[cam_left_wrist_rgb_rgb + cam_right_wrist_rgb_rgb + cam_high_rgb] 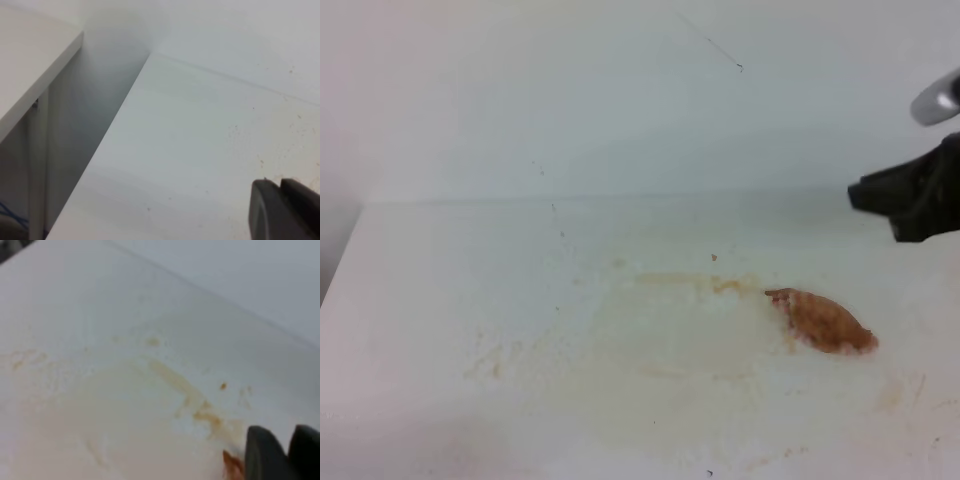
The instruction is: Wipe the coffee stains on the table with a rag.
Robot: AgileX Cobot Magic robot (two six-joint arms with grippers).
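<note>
The rag point(825, 320), a small lumpy brown-stained cloth, lies on the white table point(440, 290) right of centre, with nothing holding it. Faint tan coffee stains point(692, 284) streak the table to its left, with a paler smear point(488, 366) further left. My right gripper point(880, 198) hangs above and behind the rag, clear of it, and looks shut and empty. In the right wrist view its fingertips point(287, 436) sit just right of the rag's edge point(231, 465) and the stain streak point(200, 412). My left gripper point(279, 185) shows only in the left wrist view, shut and empty above bare table.
A white wall point(620, 100) rises behind the table. The table's left edge point(100, 160) drops into a gap beside another white surface point(30, 65). Small dark specks dot the tabletop point(260, 160).
</note>
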